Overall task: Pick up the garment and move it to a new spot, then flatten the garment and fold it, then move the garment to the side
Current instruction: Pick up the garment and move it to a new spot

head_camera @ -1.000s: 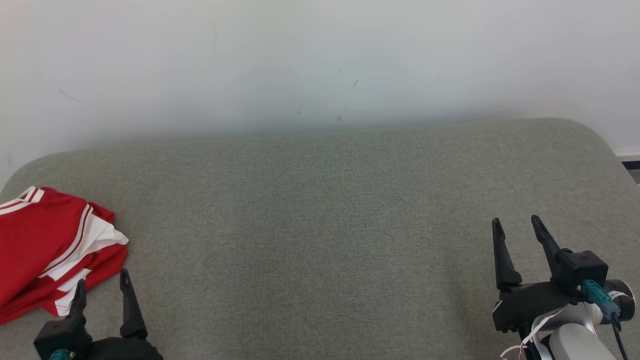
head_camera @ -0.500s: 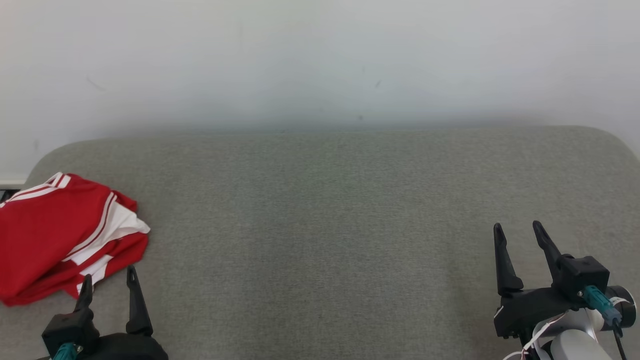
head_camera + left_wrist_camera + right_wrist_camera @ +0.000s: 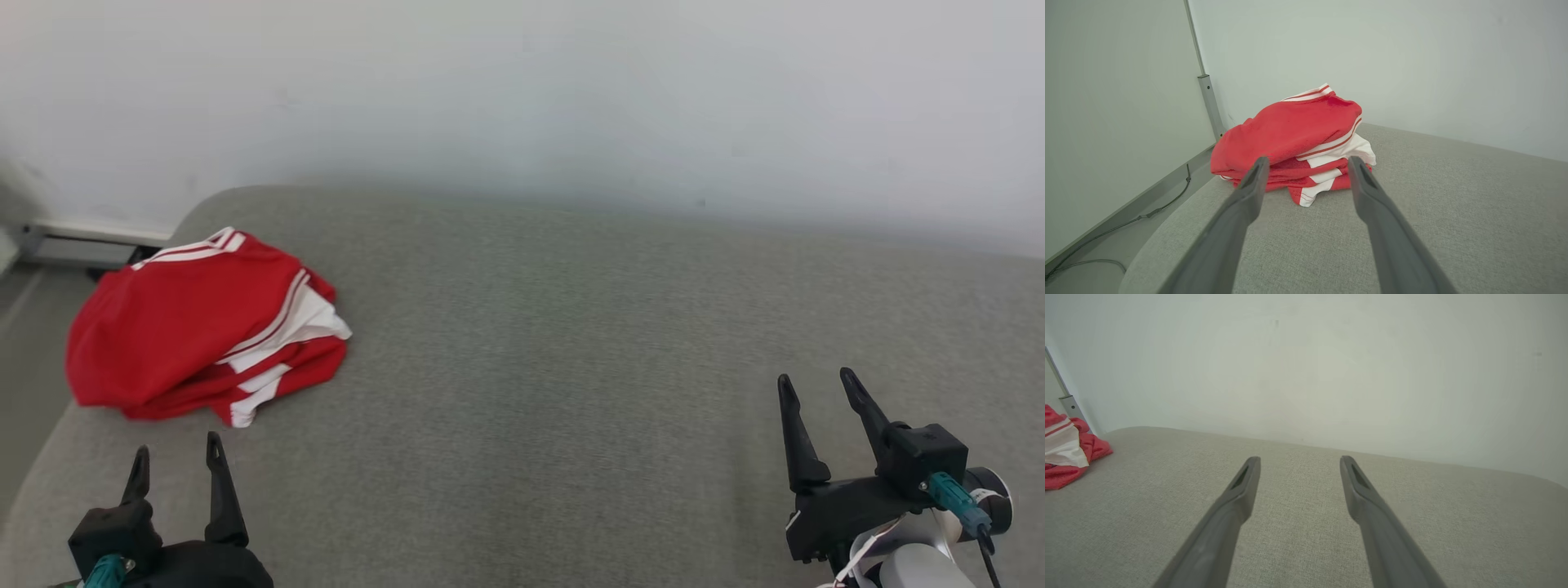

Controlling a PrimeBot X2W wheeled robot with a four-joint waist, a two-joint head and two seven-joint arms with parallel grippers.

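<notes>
Head view: red garment (image 3: 196,327) near left pincer (image 3: 178,443)

Red garment (image 3: 196,327) with white stripes, bunched in a loose heap. Lies left of frame on the grey cushion (image 3: 571,367), near its edge.

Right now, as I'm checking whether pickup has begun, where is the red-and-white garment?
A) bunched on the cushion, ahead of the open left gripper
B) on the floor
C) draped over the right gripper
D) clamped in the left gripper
A: the garment lies bunched on the cushion beyond the left gripper, open and empty.
</notes>
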